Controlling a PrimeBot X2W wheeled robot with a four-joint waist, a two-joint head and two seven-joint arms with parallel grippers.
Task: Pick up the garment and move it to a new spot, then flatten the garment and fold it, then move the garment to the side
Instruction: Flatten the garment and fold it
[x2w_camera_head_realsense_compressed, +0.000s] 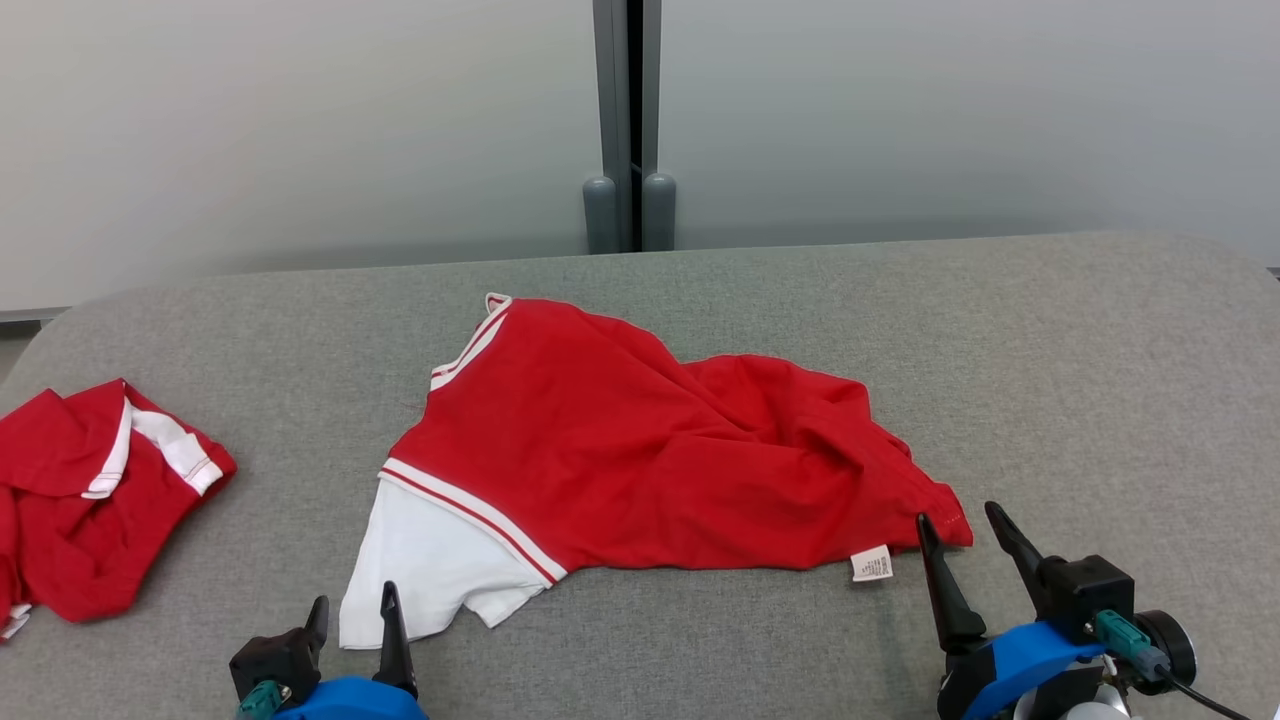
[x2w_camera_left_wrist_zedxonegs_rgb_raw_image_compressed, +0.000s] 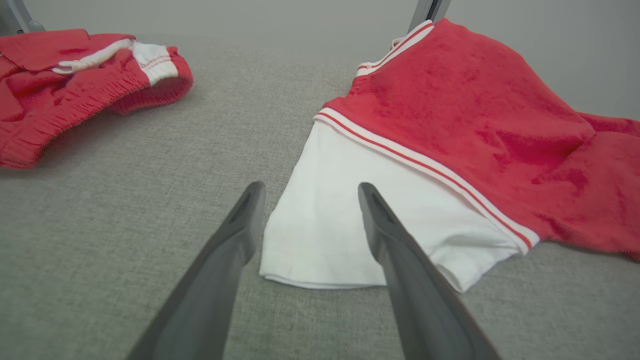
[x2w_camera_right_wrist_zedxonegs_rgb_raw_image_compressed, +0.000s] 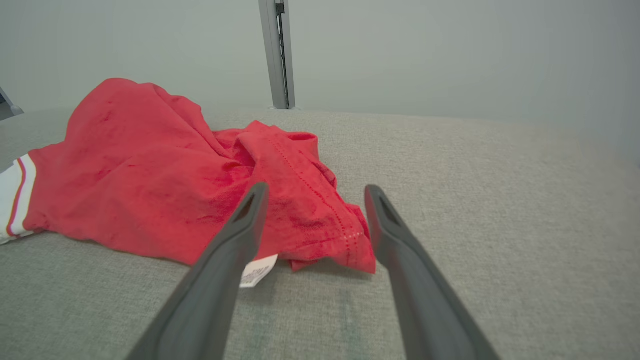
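A red garment with a white sleeve and red-and-white striped trim lies rumpled in the middle of the grey table. My left gripper is open at the sleeve's near edge; in the left wrist view the white sleeve lies between and beyond the two fingers of the left gripper. My right gripper is open beside the garment's right hem corner, near a small white label. Nothing is held.
A second red garment with white trim lies bunched at the table's left edge. A grey post stands behind the table against a pale wall. Bare grey surface stretches to the right of the garment.
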